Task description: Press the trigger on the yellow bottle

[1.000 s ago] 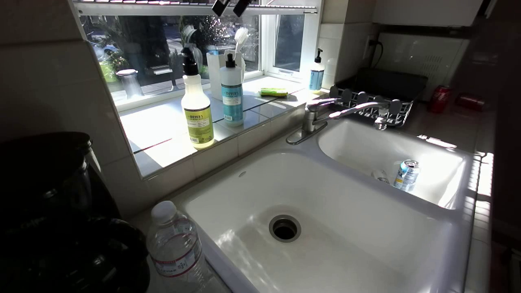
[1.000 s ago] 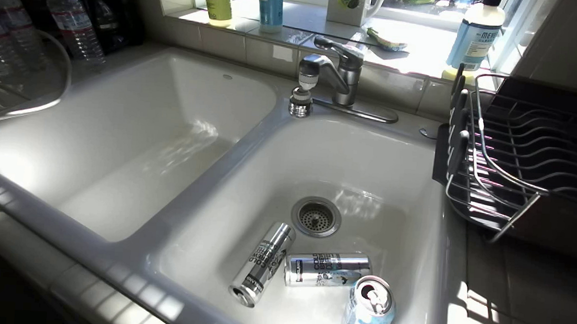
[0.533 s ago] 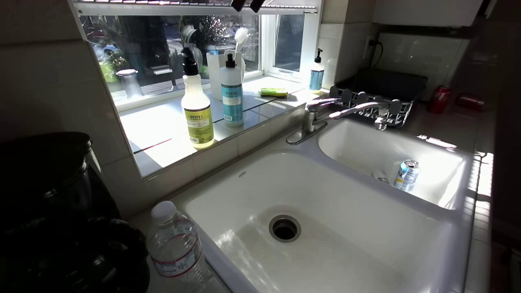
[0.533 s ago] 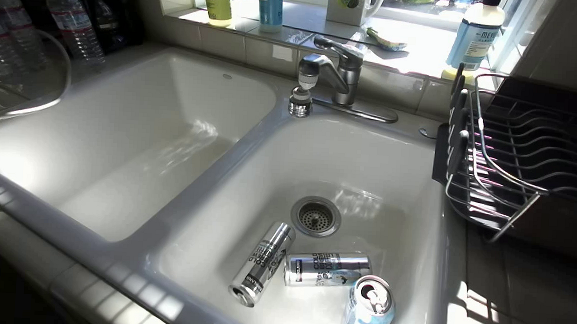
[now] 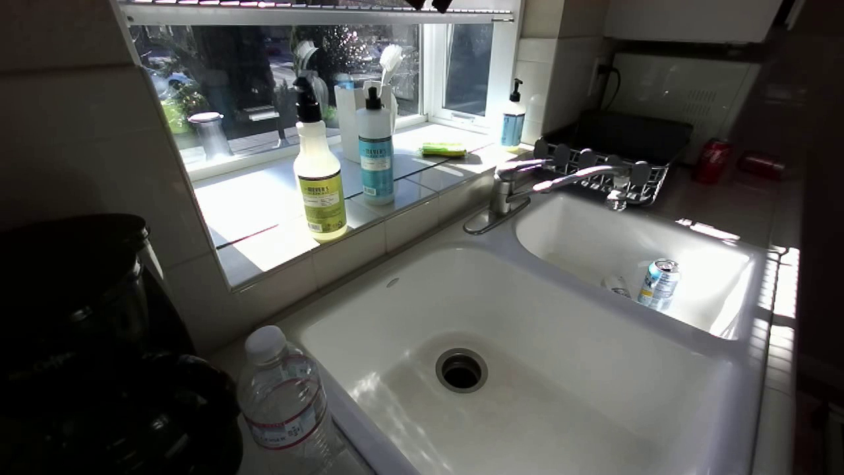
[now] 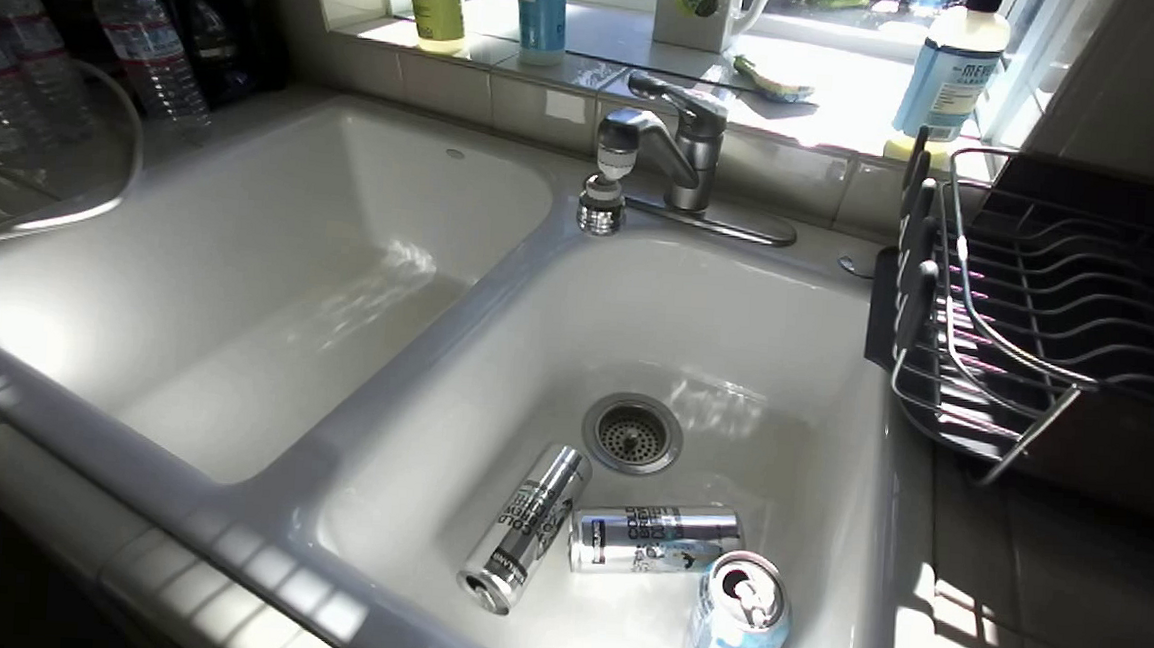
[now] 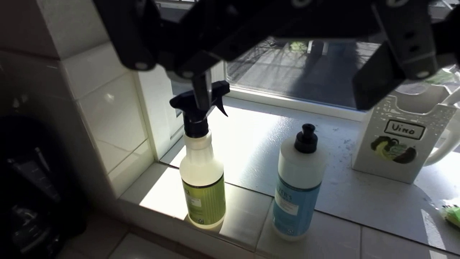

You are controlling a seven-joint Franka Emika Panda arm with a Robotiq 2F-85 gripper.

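In a basin of the sink, two silver cans are laid on their sides near the drain, and a blue can is stood upright just beside one. On the counter, clear water bottles are seen. On the sill, a brush is seen above a jug, and a blue bottle is stood near it. The yellow bottle is stood upright on the sill, apart from the blue bottle, with the black trigger mounted at its top; its fill cannot be told. The jaws are released and spread wide. In the wrist view, the spray head is crossed by one finger, and the trigger is shown just beside that finger; in an exterior view, fingertips are seen at the top edge, well apart from the yellow bottle.
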